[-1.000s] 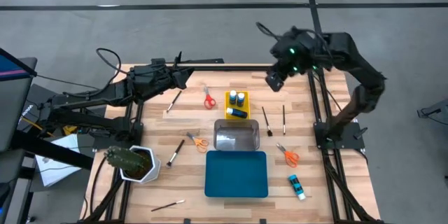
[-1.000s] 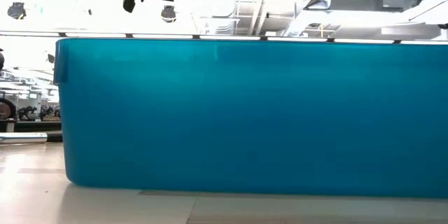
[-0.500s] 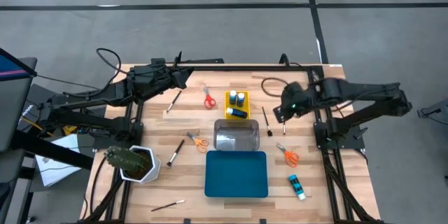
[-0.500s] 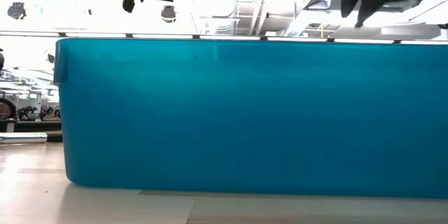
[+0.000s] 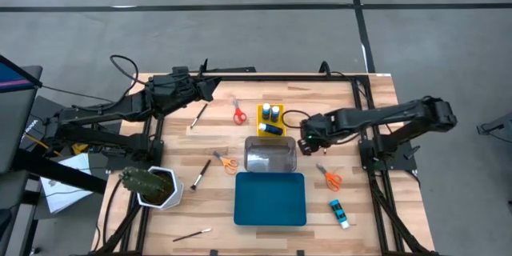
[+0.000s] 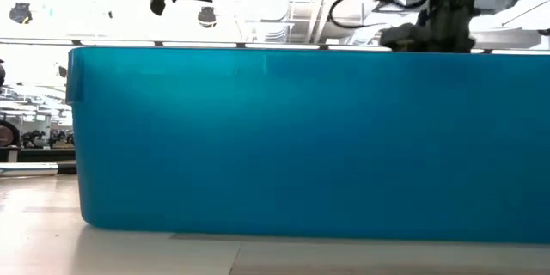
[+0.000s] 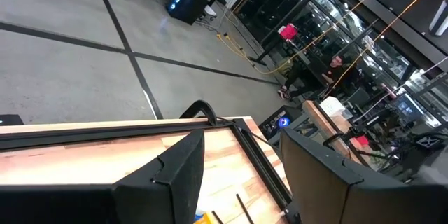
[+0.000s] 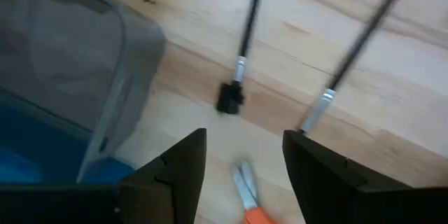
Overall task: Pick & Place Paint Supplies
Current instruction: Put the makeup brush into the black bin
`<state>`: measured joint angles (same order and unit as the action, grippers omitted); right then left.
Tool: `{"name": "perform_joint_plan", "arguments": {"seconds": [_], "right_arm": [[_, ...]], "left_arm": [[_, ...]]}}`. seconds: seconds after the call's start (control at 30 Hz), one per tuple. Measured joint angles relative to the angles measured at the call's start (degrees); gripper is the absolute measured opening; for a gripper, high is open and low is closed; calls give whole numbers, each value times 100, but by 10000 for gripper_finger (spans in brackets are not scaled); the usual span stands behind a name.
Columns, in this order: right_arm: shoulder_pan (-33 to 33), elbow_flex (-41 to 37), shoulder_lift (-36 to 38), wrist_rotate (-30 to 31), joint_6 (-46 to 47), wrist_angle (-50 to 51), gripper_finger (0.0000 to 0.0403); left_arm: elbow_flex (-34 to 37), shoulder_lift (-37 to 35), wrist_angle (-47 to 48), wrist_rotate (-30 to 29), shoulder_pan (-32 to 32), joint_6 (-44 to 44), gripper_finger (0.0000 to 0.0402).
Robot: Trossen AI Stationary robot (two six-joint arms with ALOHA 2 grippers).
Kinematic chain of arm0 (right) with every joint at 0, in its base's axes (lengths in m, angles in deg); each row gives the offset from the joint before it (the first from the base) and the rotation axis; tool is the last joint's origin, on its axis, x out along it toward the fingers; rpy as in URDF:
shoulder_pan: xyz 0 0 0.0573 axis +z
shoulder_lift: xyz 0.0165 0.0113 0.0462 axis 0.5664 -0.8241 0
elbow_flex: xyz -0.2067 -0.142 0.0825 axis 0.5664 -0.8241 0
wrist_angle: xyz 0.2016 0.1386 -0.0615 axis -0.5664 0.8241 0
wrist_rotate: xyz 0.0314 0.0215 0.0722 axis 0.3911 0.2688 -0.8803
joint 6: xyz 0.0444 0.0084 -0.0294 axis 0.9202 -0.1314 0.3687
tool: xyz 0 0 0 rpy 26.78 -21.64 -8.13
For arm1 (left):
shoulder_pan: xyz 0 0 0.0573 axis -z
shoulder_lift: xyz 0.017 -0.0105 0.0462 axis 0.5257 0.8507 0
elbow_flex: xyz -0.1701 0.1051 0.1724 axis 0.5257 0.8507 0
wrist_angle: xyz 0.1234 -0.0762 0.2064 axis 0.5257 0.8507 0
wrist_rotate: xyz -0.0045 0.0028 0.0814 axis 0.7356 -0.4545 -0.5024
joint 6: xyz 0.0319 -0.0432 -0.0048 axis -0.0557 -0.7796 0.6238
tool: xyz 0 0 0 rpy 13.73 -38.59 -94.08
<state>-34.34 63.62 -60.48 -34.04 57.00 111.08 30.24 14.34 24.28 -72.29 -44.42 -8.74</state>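
**Right tool lowered over the two paintbrushes right of the clear tray**

High view: the right tool (image 5: 308, 139) is seen low over the counter (image 5: 216, 208), beside the clear tray (image 5: 270, 158); the left tool (image 5: 210, 88) is parked at the far left, jaws apart. Low view: the blue tray (image 6: 301, 146) blocks most of the counter. Right wrist view: the fingers (image 8: 175, 175) are held wide and empty; the nearer paintbrush (image 8: 241, 56) lies just ahead, its long axis running away from the tool, a second paintbrush (image 8: 350, 59) alongside.
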Motion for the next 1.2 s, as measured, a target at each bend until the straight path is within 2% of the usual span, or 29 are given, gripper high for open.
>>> {"name": "perform_joint_plan", "arguments": {"seconds": [0.43, 0.67, 1.2], "right_arm": [[0, -761, -635, -313, -20, -1274, 149], [3, -1047, -805, -333, -9, -1653, 154], [-70, -1024, -1160, -333, -203, -2039, 162]], "left_arm": [[0, 2, -2, 0, 0, -22, 181], [0, 2, -3, 0, 0, -24, 181], [0, 2, -56, -7, 0, -85, 181]]}}
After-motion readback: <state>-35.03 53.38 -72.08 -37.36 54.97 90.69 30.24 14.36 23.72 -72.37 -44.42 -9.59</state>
